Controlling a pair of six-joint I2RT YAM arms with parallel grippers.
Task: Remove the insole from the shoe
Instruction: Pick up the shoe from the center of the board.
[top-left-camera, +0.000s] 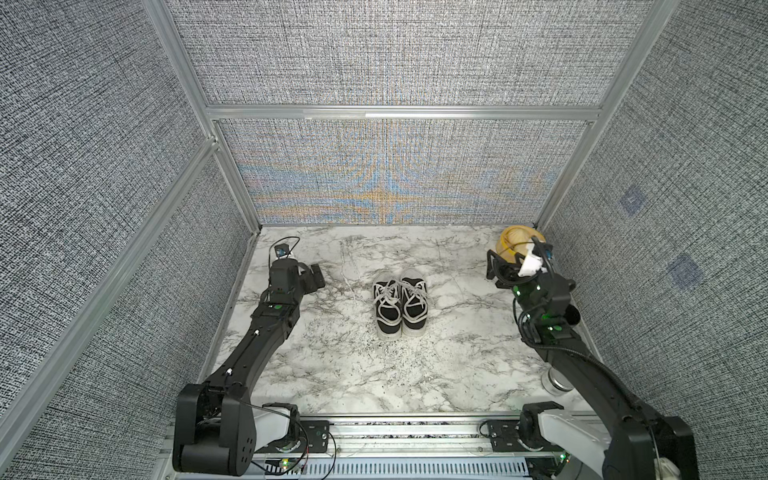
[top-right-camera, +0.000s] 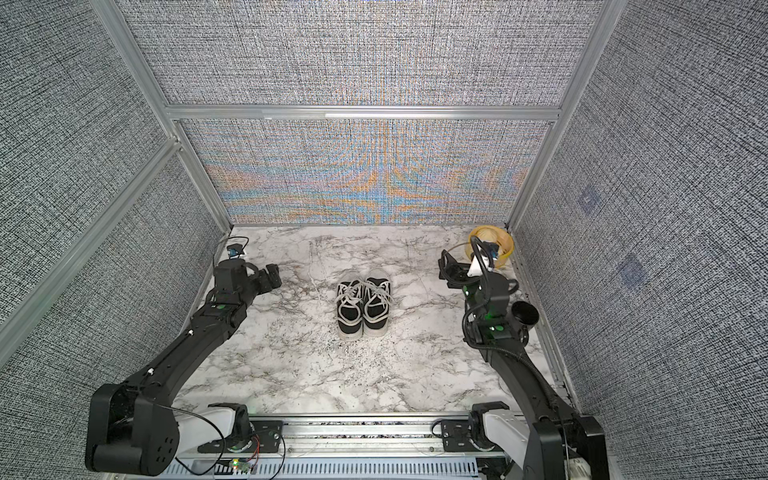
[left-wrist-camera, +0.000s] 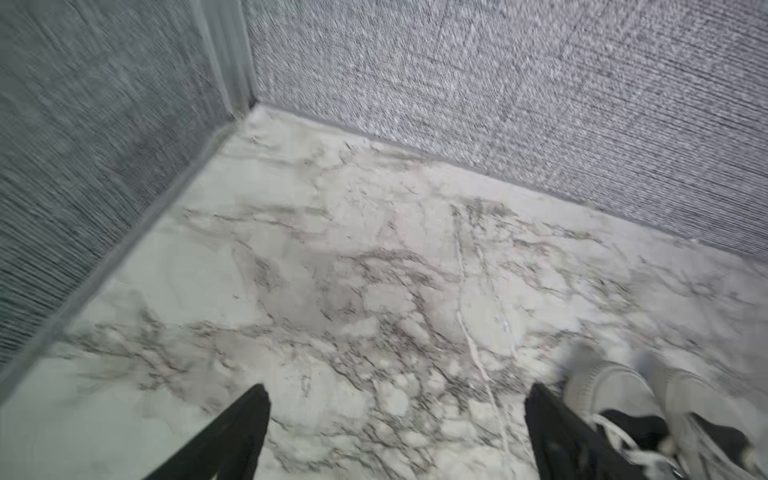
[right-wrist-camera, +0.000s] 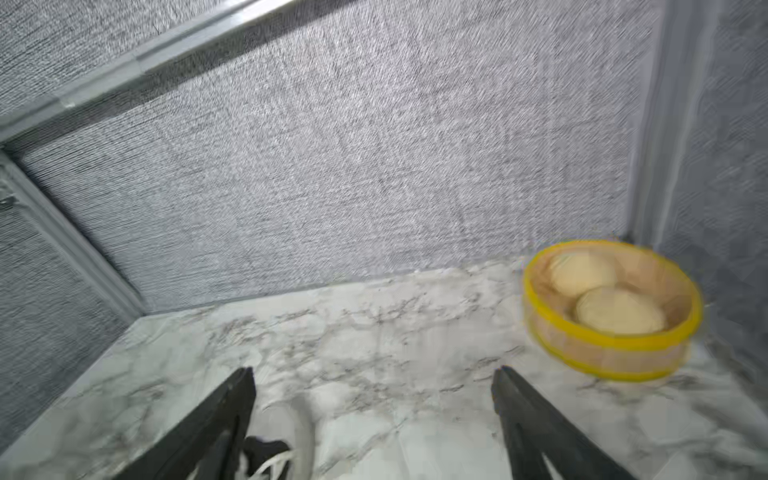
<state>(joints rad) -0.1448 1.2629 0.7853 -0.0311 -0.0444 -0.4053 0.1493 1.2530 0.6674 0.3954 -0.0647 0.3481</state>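
— Table (top-left-camera: 332, 374), marble-patterned and walled in grey fabric, is our largest entry. What do we list next?
— Two arms: the left arm (top-left-camera: 266, 332) reaches in along the left edge, the right arm (top-left-camera: 552, 316) along the right.
— Then footwear?
— One pair of shoes (top-left-camera: 401, 307), black canvas with white soles and laces. They stand mid-table between the arms, side by side and touching, toes toward the back wall. We see them in both top views.
— And the basket (right-wrist-camera: 611, 353)?
— It is round and yellow-rimmed, in the far right corner, with two pale buns (right-wrist-camera: 621, 311) inside.
— Next, the grippers?
— Our left gripper (left-wrist-camera: 397, 390) has its fingers spread wide with nothing between them, left of the shoes and not touching them. Our right gripper (right-wrist-camera: 374, 372) is likewise wide and empty, near the basket but apart from it.
— And the insole?
— We see only the dark opening of each shoe and cannot make out the insole within.
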